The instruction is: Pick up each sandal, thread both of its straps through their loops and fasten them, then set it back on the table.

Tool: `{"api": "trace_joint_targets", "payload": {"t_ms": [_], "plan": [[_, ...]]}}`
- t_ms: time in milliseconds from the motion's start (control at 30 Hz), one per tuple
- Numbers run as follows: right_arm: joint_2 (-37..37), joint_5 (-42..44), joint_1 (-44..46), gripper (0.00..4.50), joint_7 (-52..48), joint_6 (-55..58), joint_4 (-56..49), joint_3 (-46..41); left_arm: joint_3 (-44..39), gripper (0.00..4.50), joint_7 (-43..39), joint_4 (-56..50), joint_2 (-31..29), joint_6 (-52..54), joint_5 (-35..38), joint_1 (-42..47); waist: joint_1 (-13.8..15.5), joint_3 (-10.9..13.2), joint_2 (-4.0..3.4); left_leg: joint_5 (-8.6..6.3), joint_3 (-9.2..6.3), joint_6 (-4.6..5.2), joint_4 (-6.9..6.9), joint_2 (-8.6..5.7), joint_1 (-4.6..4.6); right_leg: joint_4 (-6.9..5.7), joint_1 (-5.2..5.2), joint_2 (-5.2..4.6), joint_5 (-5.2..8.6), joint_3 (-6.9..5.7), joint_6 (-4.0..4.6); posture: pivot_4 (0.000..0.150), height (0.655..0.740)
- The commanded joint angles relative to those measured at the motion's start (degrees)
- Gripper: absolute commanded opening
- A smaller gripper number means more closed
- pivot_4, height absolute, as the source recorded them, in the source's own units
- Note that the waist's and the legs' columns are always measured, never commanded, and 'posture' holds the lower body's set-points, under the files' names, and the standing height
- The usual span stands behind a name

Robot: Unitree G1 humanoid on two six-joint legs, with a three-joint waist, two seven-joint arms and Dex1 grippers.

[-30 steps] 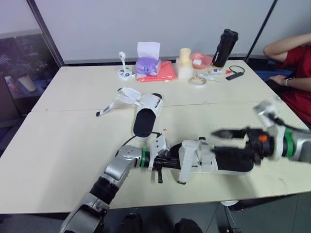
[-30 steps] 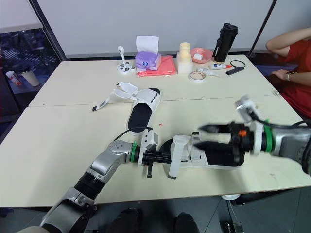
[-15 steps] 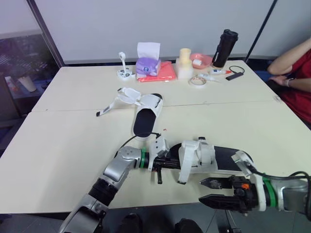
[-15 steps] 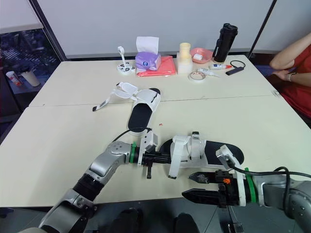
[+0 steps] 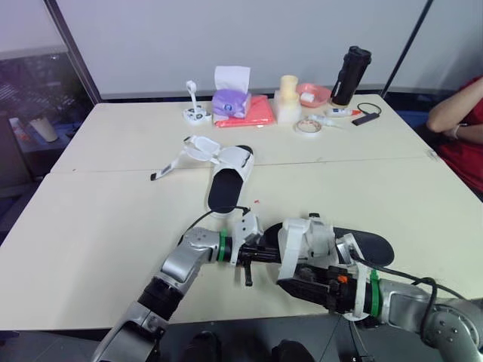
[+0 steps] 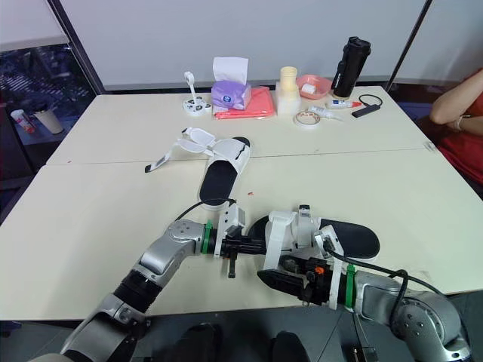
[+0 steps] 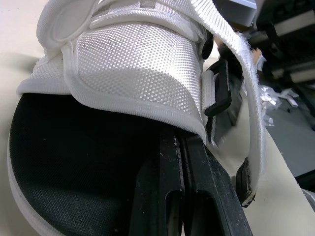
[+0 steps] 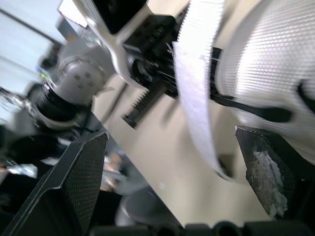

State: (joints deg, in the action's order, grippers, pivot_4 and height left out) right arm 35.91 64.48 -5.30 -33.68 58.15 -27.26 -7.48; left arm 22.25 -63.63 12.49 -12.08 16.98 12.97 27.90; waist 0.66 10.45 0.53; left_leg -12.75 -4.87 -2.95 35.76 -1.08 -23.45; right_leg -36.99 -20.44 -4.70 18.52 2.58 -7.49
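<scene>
The near sandal (image 5: pixel 332 245), black-soled with white mesh straps, lies by the table's front edge. My left gripper (image 5: pixel 260 254) is shut on the edge of its toe; in the left wrist view its black fingers (image 7: pixel 178 196) run under the white upper (image 7: pixel 133 64). A loose strap (image 8: pixel 197 93) hangs off the sandal's near side, between the fingers of my open right gripper (image 5: pixel 293 277) and not pinched. The second sandal (image 5: pixel 226 177) lies farther back at mid-table, its straps spread out to the left.
Along the back edge stand a purple tissue box (image 5: pixel 229 102), a red folder (image 5: pixel 255 113), a pink bowl (image 5: pixel 311 93), a tape roll (image 5: pixel 306 127) and a black bottle (image 5: pixel 350 74). A person's arm (image 5: pixel 453 121) rests at the right. The table's front edge (image 5: pixel 226 317) is close.
My right gripper swung from above the sandal's heel, down past the table edge, and in against the near side by the loose strap. The left gripper stayed put. The person's arm drew back.
</scene>
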Motion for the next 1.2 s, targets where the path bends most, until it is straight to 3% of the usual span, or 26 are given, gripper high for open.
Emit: {"api": "trace_joint_targets", "payload": {"t_ms": [33, 133, 167, 267, 300, 400, 567, 700, 867, 1200], "plan": [[-1.25, 0.88, 0.52, 3.68, 1.67, -0.32, -0.28, -0.72, 2.76, 0.0, 0.03, 2.63, -0.44, 1.81, -2.36, -1.76, 0.01, 0.0, 0.0, 0.0, 0.0, 0.0, 0.0, 0.0, 0.0, 0.0, 0.0, 0.0, 0.0, 0.0, 0.0, 0.15, 0.74], [-1.52, 0.9, 0.71, 2.26, 2.32, -0.09, -0.17, -0.95, 2.75, 0.0, 0.12, 2.8, -0.31, 1.69, -2.36, -1.73, 0.01, -0.01, -0.01, 0.0, 0.01, 0.0, 0.0, 0.0, 0.0, 0.0, 0.0, 0.0, 0.0, 0.0, 0.0, 0.15, 0.74], [-1.58, 1.39, 0.79, 1.55, 2.59, 0.16, -0.11, -1.14, 2.74, 0.0, 0.11, 2.85, -0.3, 1.65, -2.36, -1.72, 0.01, -0.01, -0.01, 0.0, 0.01, 0.0, 0.0, 0.0, 0.0, 0.0, 0.0, 0.0, 0.0, 0.0, 0.0, 0.15, 0.74], [-1.21, 3.39, 1.19, 0.21, 3.42, 1.48, -0.04, -1.81, 2.73, 0.0, 0.04, 2.94, -0.3, 1.51, -2.36, -1.68, 0.02, -0.01, -0.01, 0.0, 0.01, 0.0, 0.0, 0.0, 0.0, 0.0, 0.0, 0.0, 0.0, -0.01, 0.0, 0.15, 0.74], [-0.72, 4.43, 1.38, 0.09, 3.52, 2.18, -0.06, -2.18, 2.78, 0.0, 0.06, 2.99, -0.24, 1.46, -2.39, -1.68, 0.02, -0.01, -0.01, 0.0, 0.01, 0.0, 0.0, 0.0, 0.0, 0.0, 0.0, 0.0, 0.0, 0.0, 0.0, 0.15, 0.74], [1.8, 9.08, 3.08, 0.09, 3.45, 4.87, -0.39, -4.07, 2.86, 0.0, 0.02, 3.23, -0.13, 1.3, -2.47, -1.63, 0.05, -0.01, -0.01, 0.0, 0.01, 0.0, 0.01, 0.0, 0.0, 0.0, 0.01, -0.01, 0.0, 0.0, 0.0, 0.15, 0.74], [8.27, 24.13, 13.93, 0.09, 5.31, 8.16, 4.43, -8.21, 3.0, 0.0, -0.12, 3.87, 0.05, 0.98, -2.64, -1.37, 0.02, -0.01, -0.02, 0.0, 0.0, 0.0, 0.07, 0.0, 0.01, -0.01, 0.02, -0.02, 0.0, 0.02, 0.01, 0.15, 0.74], [12.33, 27.32, 23.98, 0.09, 6.32, 11.17, 12.98, -6.46, 3.03, 0.0, -0.15, 4.61, 0.44, 0.52, -2.77, -1.0, 0.16, -0.01, 0.03, -0.01, 0.01, 0.02, 0.09, 0.0, -0.04, 0.02, 0.04, -0.03, 0.0, -0.04, 0.02, 0.15, 0.74], [13.82, 19.51, 30.94, 0.09, 1.68, 13.39, 20.66, -2.64, 2.76, 0.0, 0.44, 5.08, 0.91, 0.13, -2.89, -0.82, 0.25, -0.01, 0.02, -0.02, 0.03, 0.04, 0.14, -0.03, -0.08, 0.02, 0.02, -0.06, 0.0, -0.04, 0.02, 0.15, 0.74], [16.7, 2.83, 30.91, 0.09, -13.42, 12.46, 23.84, 4.68, 1.75, 0.0, 1.63, 4.15, 0.3, 0.62, -2.7, -2.04, 0.09, -0.02, 0.0, -0.02, 0.03, 0.04, 0.18, -0.06, -0.11, 0.02, 0.01, -0.08, -0.01, -0.02, 0.01, 0.15, 0.74]]}}
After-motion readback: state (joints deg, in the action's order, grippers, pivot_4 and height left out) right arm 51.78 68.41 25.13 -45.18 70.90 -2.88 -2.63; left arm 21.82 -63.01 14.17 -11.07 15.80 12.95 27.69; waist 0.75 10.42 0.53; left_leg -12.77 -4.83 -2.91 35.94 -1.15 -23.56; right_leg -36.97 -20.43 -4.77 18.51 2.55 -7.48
